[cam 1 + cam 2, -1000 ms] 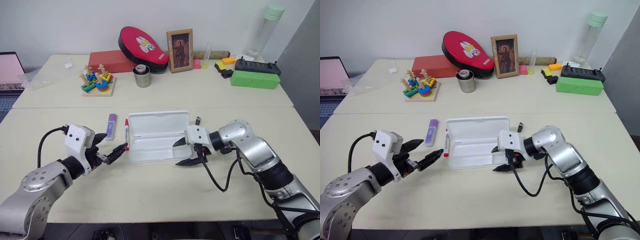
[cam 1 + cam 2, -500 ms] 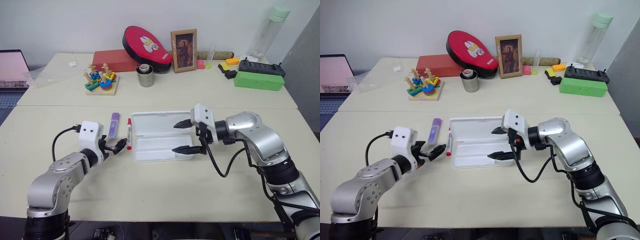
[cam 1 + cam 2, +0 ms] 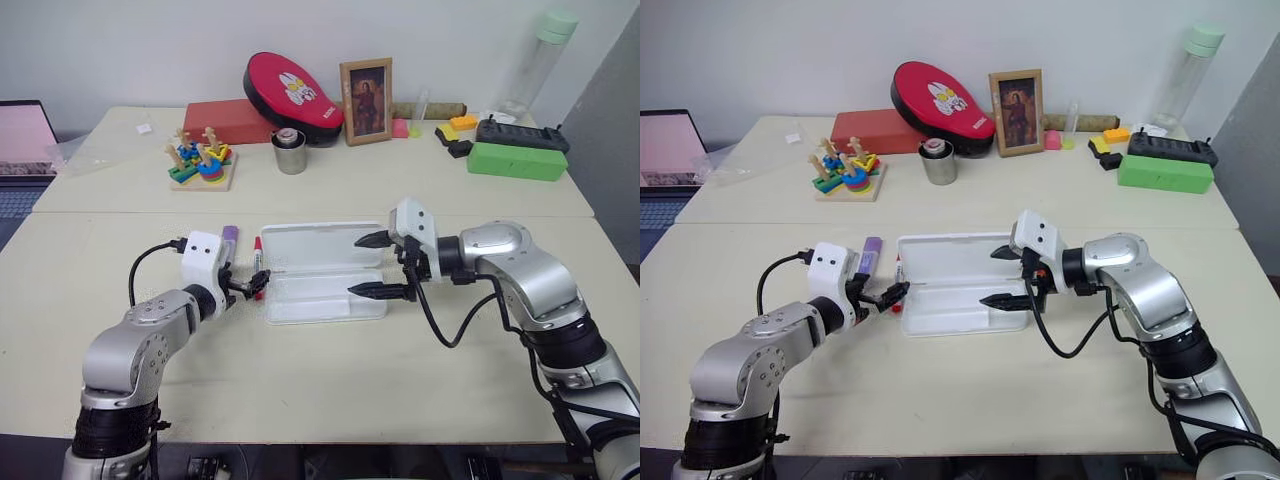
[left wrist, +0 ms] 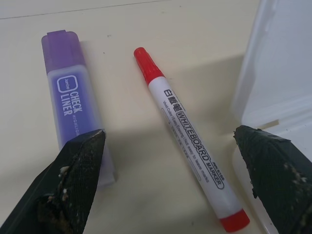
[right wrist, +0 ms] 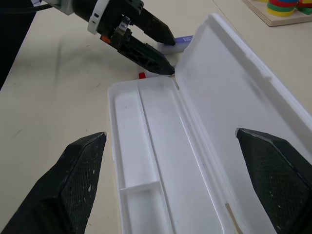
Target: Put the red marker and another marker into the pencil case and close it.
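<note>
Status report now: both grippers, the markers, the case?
Left gripper open, straddling red marker on table; right gripper open over open case. Purple marker on table beside red one. Case empty; nothing in the way.

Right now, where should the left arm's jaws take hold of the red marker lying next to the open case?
Grip the red marker across its white barrel, coming from above. It lies flat on the table, apart from the purple highlighter and the pencil case, so each side probably leaves room. The left gripper is open astride it.

red marker (image 4: 191, 158): 1
purple highlighter (image 4: 75, 105): 1
pencil case (image 3: 320, 270): 1
grippers: 2, left (image 3: 243, 284), right (image 3: 375, 265)
picture frame (image 3: 363, 88): 1
metal cup (image 3: 288, 151): 1
</note>
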Robot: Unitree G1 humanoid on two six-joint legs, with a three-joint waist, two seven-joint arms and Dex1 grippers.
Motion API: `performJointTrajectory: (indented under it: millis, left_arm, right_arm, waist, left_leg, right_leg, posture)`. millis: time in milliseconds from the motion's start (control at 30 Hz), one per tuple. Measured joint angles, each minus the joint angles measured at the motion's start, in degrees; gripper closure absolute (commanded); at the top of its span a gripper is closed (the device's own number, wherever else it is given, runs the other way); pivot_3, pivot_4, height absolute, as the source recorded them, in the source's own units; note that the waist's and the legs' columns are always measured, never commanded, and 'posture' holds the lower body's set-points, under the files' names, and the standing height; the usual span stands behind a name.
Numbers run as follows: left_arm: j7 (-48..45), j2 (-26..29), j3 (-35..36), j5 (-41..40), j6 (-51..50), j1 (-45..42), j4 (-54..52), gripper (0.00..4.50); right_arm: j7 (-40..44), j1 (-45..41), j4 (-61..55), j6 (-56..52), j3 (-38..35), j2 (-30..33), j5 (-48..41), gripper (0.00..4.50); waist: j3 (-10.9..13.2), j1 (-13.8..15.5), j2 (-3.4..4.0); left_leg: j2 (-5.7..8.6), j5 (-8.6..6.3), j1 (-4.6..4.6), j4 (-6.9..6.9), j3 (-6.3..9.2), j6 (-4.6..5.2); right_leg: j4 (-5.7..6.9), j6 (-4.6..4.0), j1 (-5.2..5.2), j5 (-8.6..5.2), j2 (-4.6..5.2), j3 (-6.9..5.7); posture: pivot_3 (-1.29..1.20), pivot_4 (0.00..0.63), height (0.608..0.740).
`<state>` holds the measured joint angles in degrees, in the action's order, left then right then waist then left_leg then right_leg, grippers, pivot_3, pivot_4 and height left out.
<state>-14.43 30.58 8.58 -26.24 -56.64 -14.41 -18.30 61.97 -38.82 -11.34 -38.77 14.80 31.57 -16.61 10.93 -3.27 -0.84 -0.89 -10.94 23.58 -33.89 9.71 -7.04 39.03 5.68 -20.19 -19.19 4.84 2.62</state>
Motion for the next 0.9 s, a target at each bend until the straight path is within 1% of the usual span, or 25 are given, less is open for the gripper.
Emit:
performJointTrajectory:
  millis: [367, 500, 700, 800, 900]
  left_arm:
    - [-1.3, 0.6, -0.6, 1.2, -0.6, -1.2, 1.0, 0.0]
    - [-1.4, 0.6, 1.2, 0.3, -2.5, -1.1, 0.1, 0.0]
    - [-1.5, 1.4, 4.6, -0.7, -5.6, 1.4, -2.6, 0.0]
    - [-1.5, 2.1, 4.7, -0.5, -5.8, 1.4, -2.5, 0.0]
    - [-1.5, 2.4, 3.4, 0.5, -5.7, 0.6, -1.4, 0.0]
  right_arm:
    - [-1.3, 0.0, 0.0, -0.1, 0.0, 0.9, -0.4, 0.05]
    - [-1.6, 0.0, 0.0, -0.3, 0.0, 1.0, -0.5, 0.05]
    - [-2.0, 0.0, 0.0, -0.4, 0.0, 1.2, -0.5, 0.05]
    - [-2.0, 0.0, 0.0, -0.4, 0.0, 1.2, -0.5, 0.05]
    - [-2.0, 0.0, 0.0, -0.5, 0.0, 1.2, -0.5, 0.05]
  waist:
    - [0.0, -0.1, 0.0]
    - [0.0, -0.1, 0.0]
    - [0.0, 0.0, 0.0]
    - [0.0, 0.0, 0.0]
    - [0.0, 0.0, 0.0]
  left_leg:
    - [0.0, 0.0, 0.0, 0.0, 0.0, 0.0]
    - [0.0, 0.0, 0.0, 0.01, 0.0, 0.0]
    - [0.0, 0.0, 0.0, 0.01, 0.0, 0.0]
    - [0.0, 0.0, 0.01, 0.0, 0.0, 0.0]
    - [0.0, 0.0, 0.01, 0.01, 0.0, 0.0]
  right_leg:
    - [0.0, 0.0, 0.0, 0.0, 0.0, 0.0]
    - [0.0, 0.0, -0.01, 0.0, 0.0, 0.01]
    - [-0.02, 0.0, -0.01, 0.0, 0.0, 0.0]
    - [-0.02, 0.0, 0.0, 0.0, 0.0, 0.0]
    - [-0.02, 0.0, -0.01, 0.0, 0.0, 0.0]
  posture:
    - [0.0, 0.15, 0.74]
    - [0.0, 0.15, 0.74]
    - [0.0, 0.15, 0.74]
    - [0.0, 0.15, 0.74]
    - [0.0, 0.15, 0.74]
